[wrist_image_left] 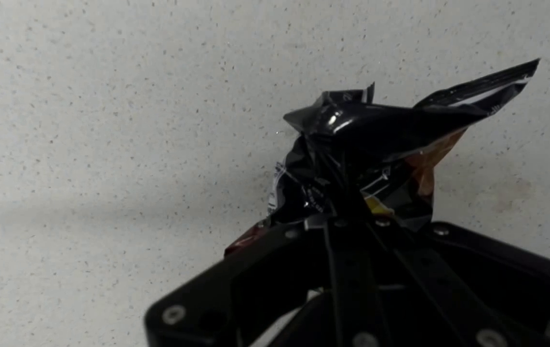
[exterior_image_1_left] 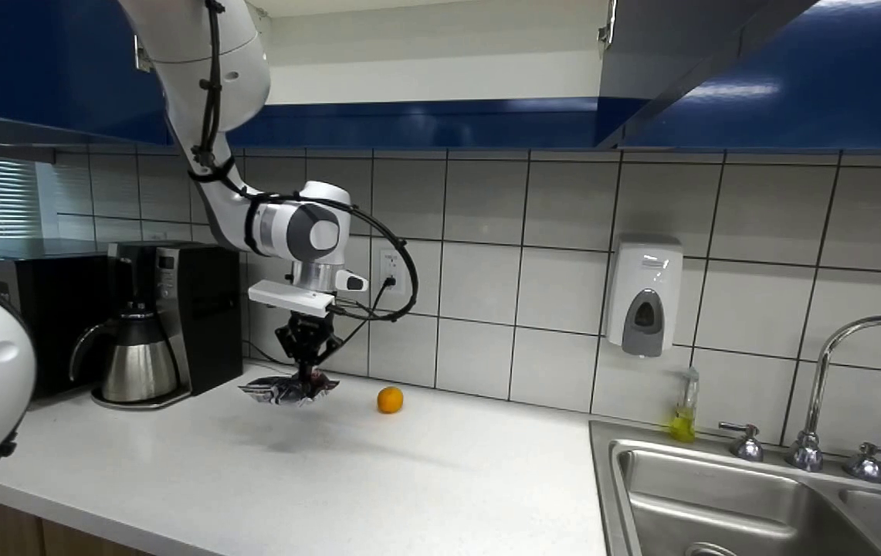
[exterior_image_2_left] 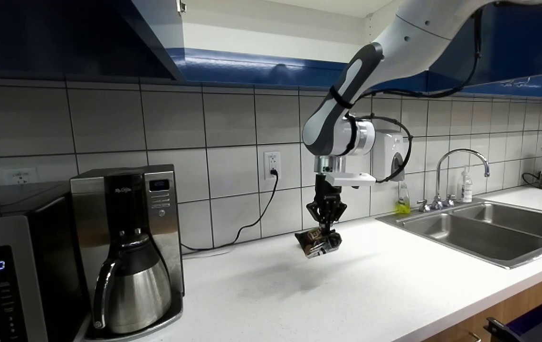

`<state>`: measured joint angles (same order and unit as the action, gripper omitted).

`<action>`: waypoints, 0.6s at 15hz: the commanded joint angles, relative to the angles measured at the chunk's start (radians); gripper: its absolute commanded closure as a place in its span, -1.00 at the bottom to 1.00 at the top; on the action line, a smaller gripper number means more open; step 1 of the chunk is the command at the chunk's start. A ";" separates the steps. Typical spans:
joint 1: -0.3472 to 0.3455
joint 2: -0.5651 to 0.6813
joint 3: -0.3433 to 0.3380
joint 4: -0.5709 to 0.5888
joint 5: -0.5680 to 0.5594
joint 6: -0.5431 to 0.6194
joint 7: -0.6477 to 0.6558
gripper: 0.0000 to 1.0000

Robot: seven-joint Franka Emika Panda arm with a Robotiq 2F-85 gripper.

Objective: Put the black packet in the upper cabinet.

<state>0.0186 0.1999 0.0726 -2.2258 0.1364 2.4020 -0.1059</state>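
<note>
The black packet (exterior_image_1_left: 276, 391) is pinched in my gripper (exterior_image_1_left: 306, 378), which is shut on its crumpled middle and points straight down. Both exterior views show the packet (exterior_image_2_left: 310, 241) raised off the white counter, with a soft shadow below. Seen from the wrist, its glossy dark folds (wrist_image_left: 381, 127) stick out beyond the fingertips, and orange and yellow print shows; the pinched part is hidden. Above, the upper cabinet (exterior_image_1_left: 432, 77) stands open, its pale interior visible in both exterior views. A blue door (exterior_image_1_left: 795, 89) of it is swung outward. The gripper is well below the cabinet's bottom edge.
A small orange ball (exterior_image_1_left: 390, 399) rests on the counter (exterior_image_1_left: 440, 463) near the packet. A coffee maker (exterior_image_2_left: 161, 237) and a microwave (exterior_image_2_left: 0, 275) stand at one end. A sink (exterior_image_1_left: 718, 494) with a faucet lies at the other, below a soap dispenser (exterior_image_1_left: 645, 293).
</note>
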 commanded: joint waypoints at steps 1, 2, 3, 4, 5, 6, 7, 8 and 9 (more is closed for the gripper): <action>0.014 -0.131 0.009 -0.103 0.030 -0.050 0.021 0.99; 0.020 -0.160 0.009 -0.127 0.036 -0.062 0.025 0.99; 0.025 -0.184 0.008 -0.145 0.044 -0.072 0.028 0.99; 0.029 -0.210 0.007 -0.167 0.050 -0.083 0.032 0.99; 0.033 -0.234 0.006 -0.184 0.055 -0.095 0.035 0.99; 0.036 -0.258 0.005 -0.202 0.059 -0.108 0.038 0.99; 0.040 -0.282 0.004 -0.220 0.066 -0.122 0.041 0.99; 0.043 -0.301 0.003 -0.235 0.070 -0.134 0.043 0.99; 0.045 -0.322 0.002 -0.251 0.075 -0.150 0.044 0.99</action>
<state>0.0545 -0.0257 0.0748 -2.4126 0.1905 2.3030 -0.0878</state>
